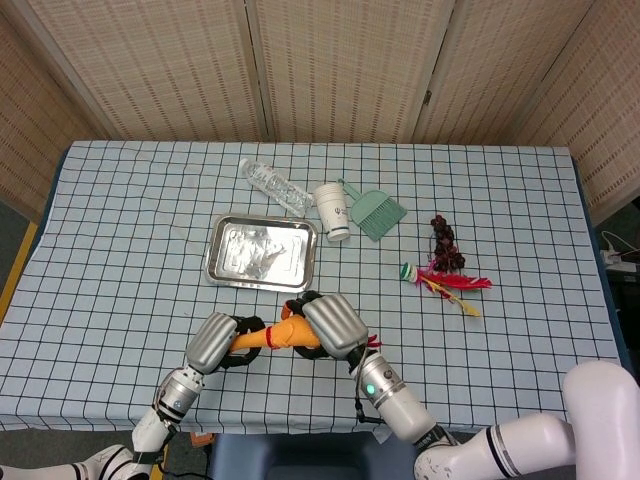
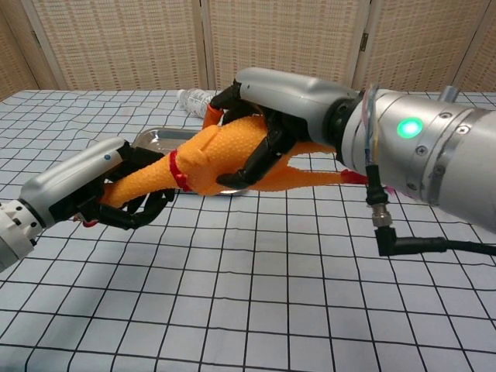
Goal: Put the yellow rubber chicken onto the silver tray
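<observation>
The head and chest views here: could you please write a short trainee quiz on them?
1. True or false: the chicken already lies in the tray.
2. Which hand wraps the chicken's body? A) left hand B) right hand
3. Fill in: the cup stands between the bottle and the green ____.

Key: 1 false, both hands hold it short of the tray. 2 B. 3 dustpan.

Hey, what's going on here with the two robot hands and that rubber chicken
Both hands hold the yellow rubber chicken above the checked table. The right hand wraps around its body, while the left hand grips its neck end. The silver tray sits just beyond them, with nothing on it yet. So the chicken is lifted but not yet placed.
</observation>
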Robot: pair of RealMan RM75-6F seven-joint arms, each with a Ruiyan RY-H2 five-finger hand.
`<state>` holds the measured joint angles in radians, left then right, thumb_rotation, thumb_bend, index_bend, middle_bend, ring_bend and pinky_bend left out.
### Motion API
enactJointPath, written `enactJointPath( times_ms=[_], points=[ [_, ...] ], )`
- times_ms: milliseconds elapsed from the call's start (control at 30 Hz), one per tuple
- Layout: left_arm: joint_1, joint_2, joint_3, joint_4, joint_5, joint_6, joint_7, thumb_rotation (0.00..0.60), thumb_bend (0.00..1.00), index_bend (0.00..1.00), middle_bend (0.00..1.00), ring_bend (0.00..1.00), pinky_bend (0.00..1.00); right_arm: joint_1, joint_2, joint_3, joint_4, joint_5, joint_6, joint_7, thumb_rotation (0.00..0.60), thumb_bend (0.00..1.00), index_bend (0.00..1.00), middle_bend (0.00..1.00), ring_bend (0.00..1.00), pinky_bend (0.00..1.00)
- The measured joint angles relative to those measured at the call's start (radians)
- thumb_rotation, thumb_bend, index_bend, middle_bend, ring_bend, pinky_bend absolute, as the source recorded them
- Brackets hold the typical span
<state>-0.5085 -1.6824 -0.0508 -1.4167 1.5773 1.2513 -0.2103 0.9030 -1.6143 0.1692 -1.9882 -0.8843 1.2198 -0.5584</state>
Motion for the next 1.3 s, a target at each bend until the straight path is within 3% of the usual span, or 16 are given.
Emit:
enactJointPath(
  times_ms=[100, 167, 233, 300, 333, 367, 433, 633, 1033, 1100, 1200, 1267, 1300],
  points=[
    [0.000, -0.001, 0.000, -0.001, 0.001, 0.003, -0.001, 0.600, 0.76, 0.89, 0.66, 0.69, 0.77, -0.010, -0.002, -0.009, 0.001, -0.027, 0.001, -0.002, 0.600, 0.46, 1.00, 0.80, 0.86, 1.00],
    [0.000, 0.000, 0.000, 0.000, 0.001, 0.005, 0.000, 0.600, 0.76, 0.89, 0.66, 0.69, 0.77, -0.019, 0.000, -0.014, -0.004, -0.033, -0.001, 0.005, 0.600, 0.43, 0.86, 0.74, 0.74, 0.97],
    [0.001, 0.001, -0.002, -0.001, -0.001, 0.007, 0.001, 0.600, 0.76, 0.89, 0.66, 0.69, 0.77, -0.019, 0.019, -0.022, -0.024, -0.017, -0.019, -0.006, 0.600, 0.35, 0.43, 0.46, 0.45, 0.74],
    [0.002, 0.001, -0.003, -0.002, -0.002, 0.008, 0.003, 0.600, 0.76, 0.89, 0.66, 0.69, 0.77, -0.015, 0.047, -0.028, -0.046, 0.007, -0.047, -0.017, 0.600, 0.30, 0.11, 0.21, 0.20, 0.48],
    [0.002, 0.001, -0.003, -0.003, -0.002, 0.009, 0.005, 0.600, 0.76, 0.89, 0.66, 0.69, 0.77, -0.011, 0.070, -0.031, -0.061, 0.026, -0.070, -0.022, 0.600, 0.27, 0.03, 0.11, 0.10, 0.37],
    [0.002, 0.001, -0.002, -0.004, -0.002, 0.009, 0.007, 0.600, 0.76, 0.89, 0.66, 0.69, 0.77, -0.007, 0.089, -0.033, -0.072, 0.040, -0.087, -0.025, 0.600, 0.25, 0.00, 0.04, 0.04, 0.29],
    [0.002, 0.001, -0.001, -0.005, -0.002, 0.010, 0.011, 0.600, 0.76, 0.89, 0.66, 0.69, 0.77, 0.001, 0.130, -0.036, -0.095, 0.068, -0.124, -0.030, 0.600, 0.22, 0.00, 0.00, 0.00, 0.19],
    [0.003, -0.001, -0.001, -0.008, -0.002, 0.013, 0.015, 0.600, 0.76, 0.89, 0.66, 0.69, 0.77, 0.008, 0.179, -0.042, -0.116, 0.063, -0.154, -0.016, 0.600, 0.17, 0.00, 0.00, 0.00, 0.02],
    [0.003, 0.007, -0.007, 0.000, -0.016, 0.006, 0.003, 0.600, 0.76, 0.89, 0.66, 0.69, 0.77, 0.003, 0.228, -0.053, -0.139, 0.052, -0.182, 0.022, 0.600, 0.17, 0.00, 0.00, 0.00, 0.00],
    [0.002, 0.007, -0.007, -0.001, -0.014, 0.007, 0.003, 0.600, 0.76, 0.89, 0.66, 0.69, 0.77, 0.008, 0.226, -0.054, -0.138, 0.057, -0.184, 0.019, 0.600, 0.17, 0.00, 0.00, 0.00, 0.02],
    [0.002, 0.009, -0.009, -0.002, -0.016, 0.008, 0.004, 0.600, 0.76, 0.89, 0.66, 0.69, 0.77, 0.009, 0.217, -0.055, -0.134, 0.058, -0.178, 0.019, 0.600, 0.17, 0.04, 0.01, 0.00, 0.16],
    [0.002, 0.010, -0.010, -0.001, -0.018, 0.007, 0.005, 0.600, 0.76, 0.89, 0.66, 0.69, 0.77, 0.008, 0.210, -0.054, -0.131, 0.057, -0.171, 0.022, 0.600, 0.17, 0.19, 0.10, 0.08, 0.32],
    [0.002, 0.010, -0.010, 0.001, -0.019, 0.006, 0.005, 0.600, 0.76, 0.89, 0.66, 0.69, 0.77, 0.007, 0.207, -0.053, -0.129, 0.054, -0.165, 0.024, 0.600, 0.17, 0.28, 0.19, 0.18, 0.43]
  ],
)
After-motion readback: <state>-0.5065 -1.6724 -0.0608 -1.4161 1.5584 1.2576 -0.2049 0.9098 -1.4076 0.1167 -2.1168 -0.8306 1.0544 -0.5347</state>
